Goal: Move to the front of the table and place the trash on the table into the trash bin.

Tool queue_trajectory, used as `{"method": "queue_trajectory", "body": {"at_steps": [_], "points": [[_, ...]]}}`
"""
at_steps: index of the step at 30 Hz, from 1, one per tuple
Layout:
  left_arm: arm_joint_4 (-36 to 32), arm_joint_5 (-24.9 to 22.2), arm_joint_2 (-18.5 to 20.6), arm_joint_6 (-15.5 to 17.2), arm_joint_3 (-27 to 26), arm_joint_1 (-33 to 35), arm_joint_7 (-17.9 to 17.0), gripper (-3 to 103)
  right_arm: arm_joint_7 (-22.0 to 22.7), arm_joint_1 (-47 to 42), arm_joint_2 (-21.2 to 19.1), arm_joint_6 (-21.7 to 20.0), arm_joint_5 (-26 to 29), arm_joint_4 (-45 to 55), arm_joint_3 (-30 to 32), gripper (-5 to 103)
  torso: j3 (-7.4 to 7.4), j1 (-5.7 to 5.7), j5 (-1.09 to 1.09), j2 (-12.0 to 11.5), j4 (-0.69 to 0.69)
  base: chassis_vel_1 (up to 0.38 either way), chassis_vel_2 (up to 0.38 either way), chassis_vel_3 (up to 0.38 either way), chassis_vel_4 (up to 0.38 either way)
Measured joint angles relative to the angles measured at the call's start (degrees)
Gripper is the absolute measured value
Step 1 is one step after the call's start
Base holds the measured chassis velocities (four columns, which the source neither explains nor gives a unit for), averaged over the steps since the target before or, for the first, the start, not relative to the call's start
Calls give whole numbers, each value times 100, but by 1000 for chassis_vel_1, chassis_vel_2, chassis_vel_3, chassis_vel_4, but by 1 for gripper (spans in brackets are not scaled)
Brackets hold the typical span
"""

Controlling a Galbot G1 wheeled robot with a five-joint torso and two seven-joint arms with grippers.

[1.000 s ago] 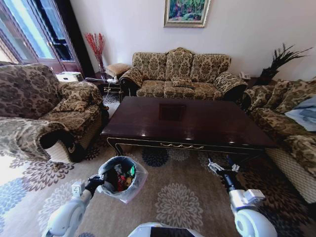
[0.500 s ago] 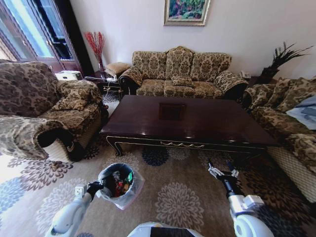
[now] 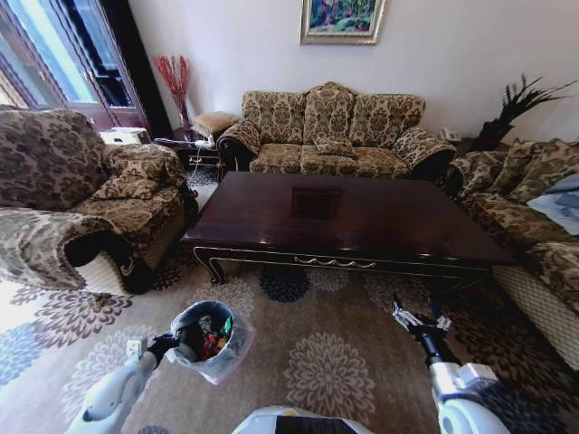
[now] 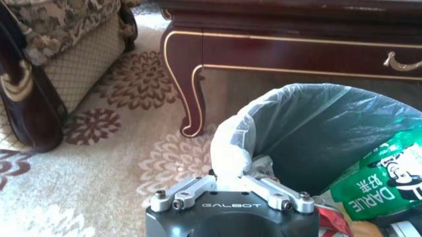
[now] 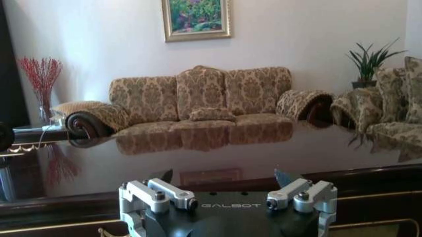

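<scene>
The trash bin (image 3: 233,351), a dark round bin lined with a whitish-blue bag, stands on the carpet before the table (image 3: 362,226). My left gripper (image 3: 171,344) is shut on the rim of its bag. In the left wrist view the left gripper (image 4: 230,174) pinches the bag at the edge of the trash bin (image 4: 310,123). Trash lies inside: a green packet (image 4: 379,182) and something red (image 4: 333,223). My right gripper (image 3: 417,318) hangs open above the carpet near the table's front right. In the right wrist view that right gripper (image 5: 224,176) faces the glossy table (image 5: 218,160).
Patterned sofas ring the table: an armchair (image 3: 81,208) on the left, a sofa (image 3: 330,136) behind, another sofa (image 3: 534,217) on the right. The table's curved leg (image 4: 188,94) stands close beside the bin. Flowered carpet (image 3: 317,362) spreads in front.
The whole head view has shifted a little, so the camera moved. The bin, held by the left gripper, now sits lower and further left in the picture; the right gripper also sits lower.
</scene>
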Motion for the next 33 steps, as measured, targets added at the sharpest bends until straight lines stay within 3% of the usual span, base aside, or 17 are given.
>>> {"method": "queue_trajectory", "body": {"at_steps": [4,12,16,23,33], "points": [[169,-1,71,-95,13,-70,327,2,-3,11,52,22,-52,-20,-2,100,-61,-45,0,-107,0,0,0,0,0],[504,-14,165,-188,55,-270,337,2,-13,9,161,75,-142,-51,-49,100,-152,-121,-1,-274,-1,0,0,0,0],[816,46,300,-343,68,-360,531,2,-36,-51,191,147,-218,-70,-37,100,-225,-179,0,-403,0,0,0,0,0],[1207,125,386,-596,101,-467,517,2,-63,-117,133,198,-288,-83,-8,100,-338,-254,1,-594,1,0,0,0,0],[1742,203,513,-669,196,-765,695,2,-64,-116,155,284,-360,-221,26,100,-471,-350,1,-822,-1,0,0,0,0]]}}
